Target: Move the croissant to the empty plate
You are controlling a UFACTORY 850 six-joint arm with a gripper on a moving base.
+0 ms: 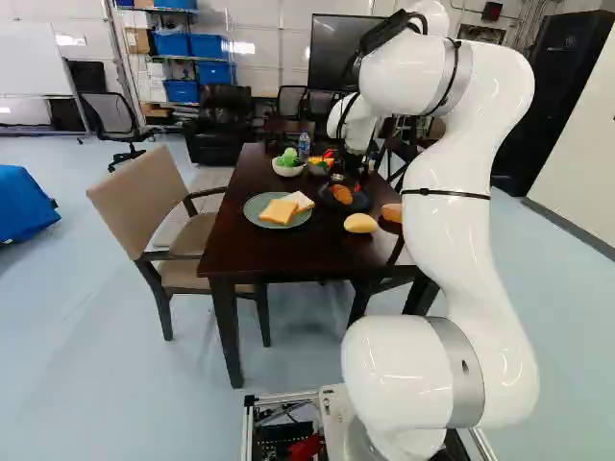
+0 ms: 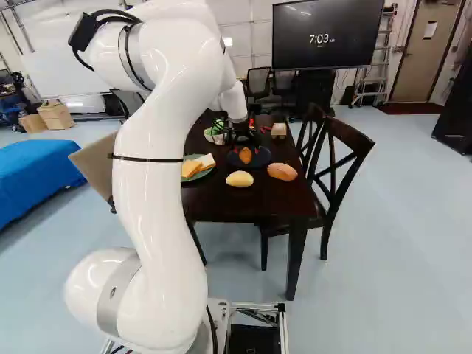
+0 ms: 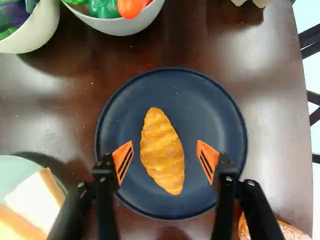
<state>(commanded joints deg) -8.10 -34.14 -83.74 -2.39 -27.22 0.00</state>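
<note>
Ridged, golden-orange croissant (image 3: 162, 151), tapered at both ends; jaws wide apart, nothing gripped

- So the croissant (image 3: 162, 151) is golden orange-brown, kinda shiny, with ridges running across it and both ends tapering to blunt points. Looks whole.
- It's lying on its side or base, can't really tell which, pretty much mid-plate, with blue showing all the way round it.
- The plate (image 3: 215, 115) is round, dark navy, with a low raised rim. Sits flat and upright on the dark brown wooden table (image 3: 280, 125), between the green plate (image 1: 251, 207) and the brown loaf (image 2: 282, 172).
</note>
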